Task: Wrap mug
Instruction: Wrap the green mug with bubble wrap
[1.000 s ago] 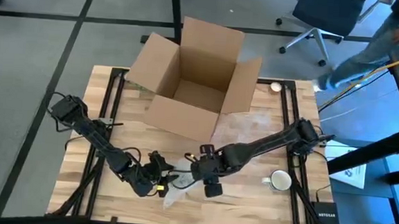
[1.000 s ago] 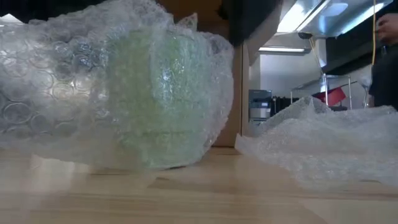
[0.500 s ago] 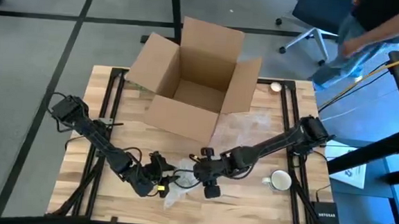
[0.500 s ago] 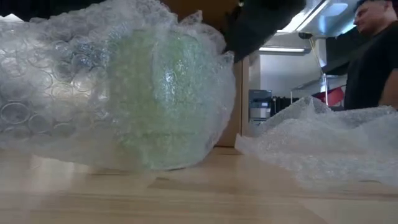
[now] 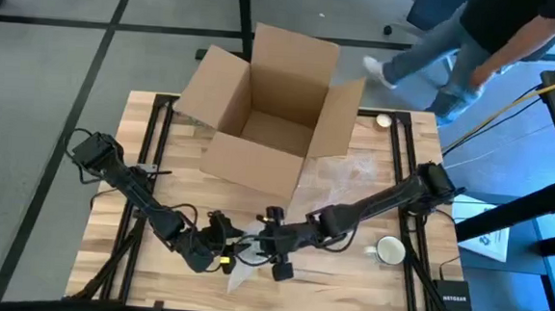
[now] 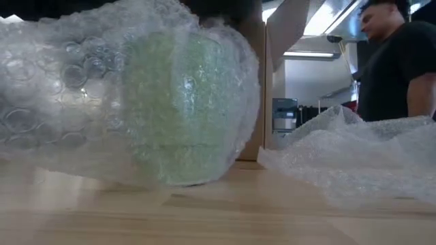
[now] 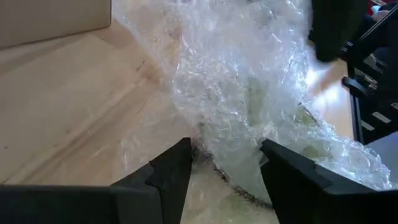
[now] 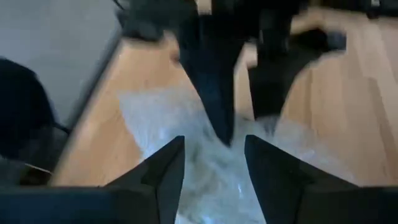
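Here the pale green mug (image 6: pixel 180 109) stands upright on the light wooden slatted table (image 5: pixel 126 180), swathed in a clear sheet of bubble wrap (image 6: pixel 75 82), and both claws crowd in on it near the table's front edge. The left gripper (image 5: pixel 222 249) sits just to the bundle's left side; its wrist view shows the two dark fingers (image 7: pixel 168 171) spread apart with the wrapped mug (image 7: pixel 261 112) directly ahead, the plastic touching or nearly touching the fingertips, nothing pinched. The right gripper (image 5: pixel 273 254) hovers just on the bundle's other side, close to the left one; its dark fingers (image 8: pixel 165 165) are parted too, with crumpled wrap (image 8: pixel 211 168) beyond the tips.

Beyond the two claws stands an open brown cardboard box (image 5: pixel 266 111). A second loose bubble-wrap sheet (image 5: pixel 339 174) lies beside the right arm, and a white ceramic mug (image 5: pixel 389 249) rests further to the right gripper's outer side. A person in a black shirt (image 6: pixel 395 64) stands behind the table.
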You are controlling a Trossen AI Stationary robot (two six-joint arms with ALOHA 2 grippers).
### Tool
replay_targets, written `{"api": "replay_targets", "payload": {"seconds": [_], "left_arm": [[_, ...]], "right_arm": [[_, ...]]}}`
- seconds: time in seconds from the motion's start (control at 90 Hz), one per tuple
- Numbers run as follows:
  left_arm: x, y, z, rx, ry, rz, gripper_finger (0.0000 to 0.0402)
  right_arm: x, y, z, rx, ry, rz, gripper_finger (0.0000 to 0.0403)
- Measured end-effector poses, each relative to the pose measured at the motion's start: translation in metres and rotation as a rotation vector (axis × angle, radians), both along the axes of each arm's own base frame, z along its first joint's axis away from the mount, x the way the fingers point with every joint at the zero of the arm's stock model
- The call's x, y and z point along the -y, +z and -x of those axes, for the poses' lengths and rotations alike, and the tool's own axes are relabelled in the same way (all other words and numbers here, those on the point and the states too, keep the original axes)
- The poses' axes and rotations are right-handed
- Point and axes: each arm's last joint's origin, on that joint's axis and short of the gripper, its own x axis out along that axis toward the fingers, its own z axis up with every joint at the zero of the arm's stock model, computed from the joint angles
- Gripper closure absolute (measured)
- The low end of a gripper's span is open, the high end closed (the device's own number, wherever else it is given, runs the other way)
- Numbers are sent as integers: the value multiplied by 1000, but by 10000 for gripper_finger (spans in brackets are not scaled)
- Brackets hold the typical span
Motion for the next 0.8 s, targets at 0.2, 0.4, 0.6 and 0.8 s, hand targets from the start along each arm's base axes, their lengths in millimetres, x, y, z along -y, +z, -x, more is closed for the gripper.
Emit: {"api": "replay_targets", "payload": {"seconds": [0.2, 0.4, 0.6, 0.8], "left_arm": [[1, 1, -1, 12, -4, 17, 231], [2, 12, 1, 41, -39, 60, 231], [1, 40, -1, 116, -55, -17, 231], [-12, 25, -10, 23, -34, -87, 231]], "right_arm": [[-4, -36, -11, -48, -28, 56, 332], [-4, -39, -11, -59, -19, 56, 394], [-5, -39, -13, -44, -11, 38, 387], [-5, -40, -13, -45, -10, 38, 398]]}}
